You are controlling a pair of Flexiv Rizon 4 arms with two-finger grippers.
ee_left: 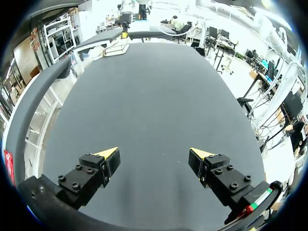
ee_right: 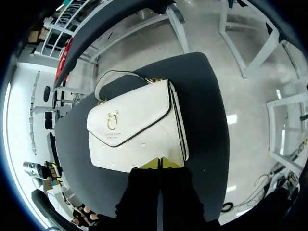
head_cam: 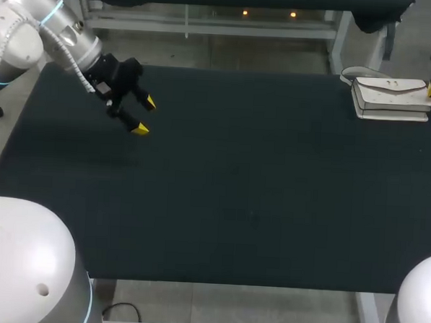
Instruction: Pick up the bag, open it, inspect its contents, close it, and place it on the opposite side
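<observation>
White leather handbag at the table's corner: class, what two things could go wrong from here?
1. The white leather handbag lies near the black table's far corner; a nudge from the right gripper might push it off.
2. That gripper's tips meet at the bag's edge, so a grasp there may slip.

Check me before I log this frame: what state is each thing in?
bag: flap closed, lying flat at the far right corner of the table.
left claw: open, empty, above the table.
right claw: shut, tips at the bag's edge.
</observation>
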